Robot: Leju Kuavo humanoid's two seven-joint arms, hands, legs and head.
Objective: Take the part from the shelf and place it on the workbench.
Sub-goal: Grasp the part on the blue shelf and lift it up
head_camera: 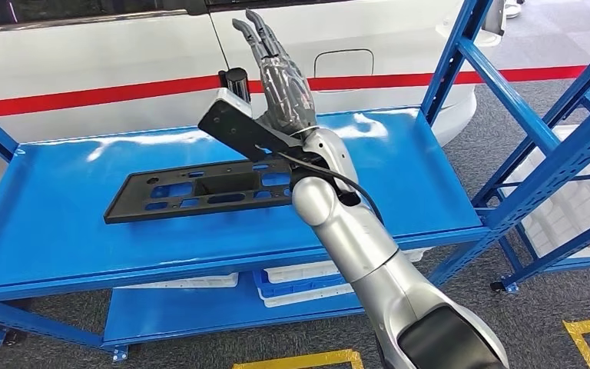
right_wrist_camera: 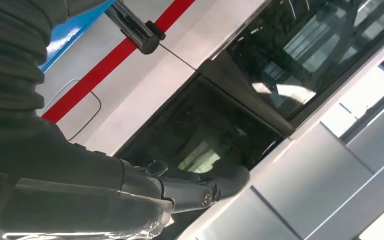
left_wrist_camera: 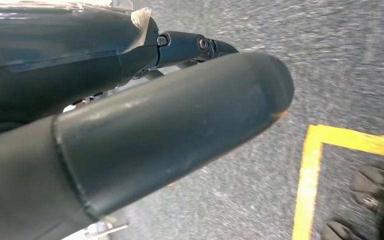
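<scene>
A flat black plastic part [head_camera: 200,194] with cut-out openings lies on the top level of the blue shelf [head_camera: 54,223], untouched. The right hand [head_camera: 280,81] is raised above the part, fingers extended and apart, holding nothing — its silver arm [head_camera: 369,254] reaches in over the shelf's front edge. In the left wrist view the left hand [left_wrist_camera: 130,130] hangs over grey carpet [left_wrist_camera: 340,60] beside a yellow floor line [left_wrist_camera: 307,175]; its thumb looms large, and whether the fingers are spread or curled I cannot tell. Behind the shelf stands a white vehicle [head_camera: 123,61] with a red barrier belt in front of it. White trays [head_camera: 299,280] sit on the lower level.
</scene>
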